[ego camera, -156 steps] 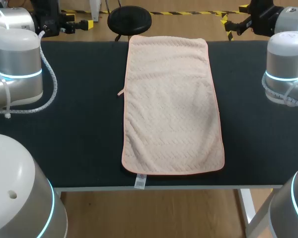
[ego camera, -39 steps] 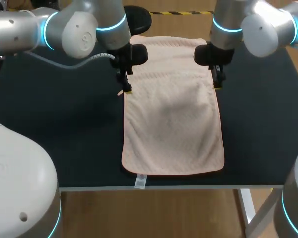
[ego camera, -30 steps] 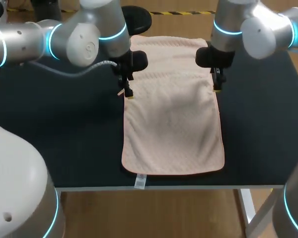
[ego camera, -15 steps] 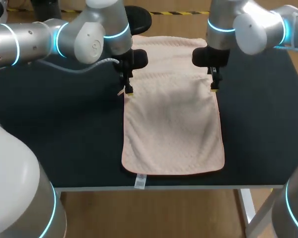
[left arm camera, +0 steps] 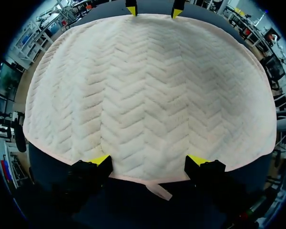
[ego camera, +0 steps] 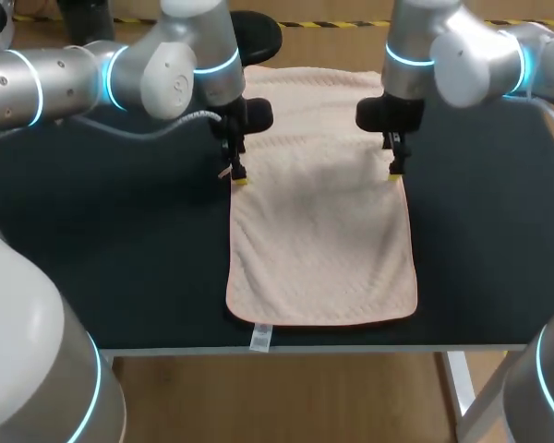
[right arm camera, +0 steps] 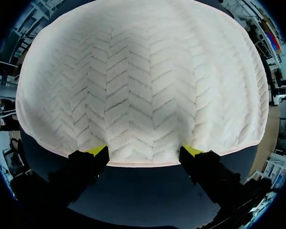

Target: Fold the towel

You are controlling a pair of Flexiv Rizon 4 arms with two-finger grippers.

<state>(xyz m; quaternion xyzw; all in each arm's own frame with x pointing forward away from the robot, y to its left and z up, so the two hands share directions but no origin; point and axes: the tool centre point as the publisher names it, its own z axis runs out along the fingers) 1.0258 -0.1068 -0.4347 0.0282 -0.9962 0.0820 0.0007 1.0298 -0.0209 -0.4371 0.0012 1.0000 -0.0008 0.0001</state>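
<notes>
- The towel (ego camera: 319,231) is pale pink with a herringbone weave. It lies flat and unfolded on the black counter (ego camera: 129,258), with its long sides running from the far edge to the near edge.
- A small white tag (ego camera: 259,340) sits at the towel's near short edge and hangs just over the counter's front.
- A little loop (ego camera: 225,172) sticks out from the towel's left long edge, just beside the left hand.
- The left hand (ego camera: 238,175) points down at the towel's left long edge, somewhat beyond the middle of its length.
- In the left wrist view, the left hand (left arm camera: 148,162) is spread. Both yellow tips rest at the hem of the towel (left arm camera: 148,86), with the loop (left arm camera: 158,190) lying on the counter (left arm camera: 133,205) between the fingers.
- Across the cloth in that view, the right hand's (left arm camera: 153,10) two yellow tips show at the opposite hem.
- The right hand (ego camera: 396,171) points down at the right long edge, level with the left hand.
- In the right wrist view, the right hand (right arm camera: 144,153) is also spread. Its tips stand at the hem of the towel (right arm camera: 143,81), and bare counter (right arm camera: 143,191) lies just under it.
</notes>
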